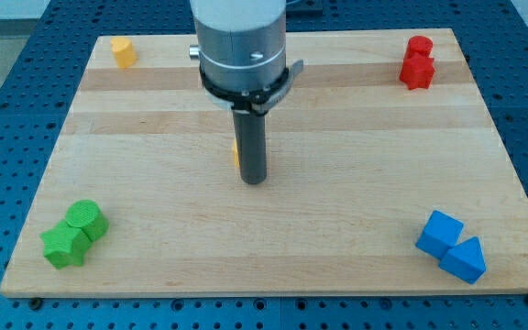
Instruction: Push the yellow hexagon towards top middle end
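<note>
Two yellow pieces lay on the wooden board (356, 229): one at top-left corner, the hexagon mostly hidden behind our tip (255, 181), touching; no jaws existed. We feared an off-centre push would slip it sideways.

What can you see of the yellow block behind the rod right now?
Only a thin yellow-orange sliver of that yellow block shows, peeking out at the view's left of the dark rod near the board's middle. The rod hides the rest, so its shape cannot be made out. It looks like matte plastic and sits on the wooden board. My tip is just to its right and slightly lower in the view; contact looks likely but cannot be confirmed.
</note>
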`<state>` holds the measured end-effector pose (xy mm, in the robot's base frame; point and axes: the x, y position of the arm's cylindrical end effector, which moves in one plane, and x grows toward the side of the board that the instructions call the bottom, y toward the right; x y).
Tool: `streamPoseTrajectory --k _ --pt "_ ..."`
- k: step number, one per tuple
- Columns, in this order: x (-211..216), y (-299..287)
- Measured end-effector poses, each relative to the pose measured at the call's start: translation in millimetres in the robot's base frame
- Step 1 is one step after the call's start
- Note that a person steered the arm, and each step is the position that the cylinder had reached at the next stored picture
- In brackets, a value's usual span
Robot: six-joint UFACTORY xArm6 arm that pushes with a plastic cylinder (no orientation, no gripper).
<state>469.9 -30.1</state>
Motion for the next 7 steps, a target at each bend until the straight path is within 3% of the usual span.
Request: streamPoseTrajectory --k 2,3,5,6,7 --pt "-95 0" --pt "-119 1" --pt "-34 17" --pt "-26 1" --pt "-61 -22"
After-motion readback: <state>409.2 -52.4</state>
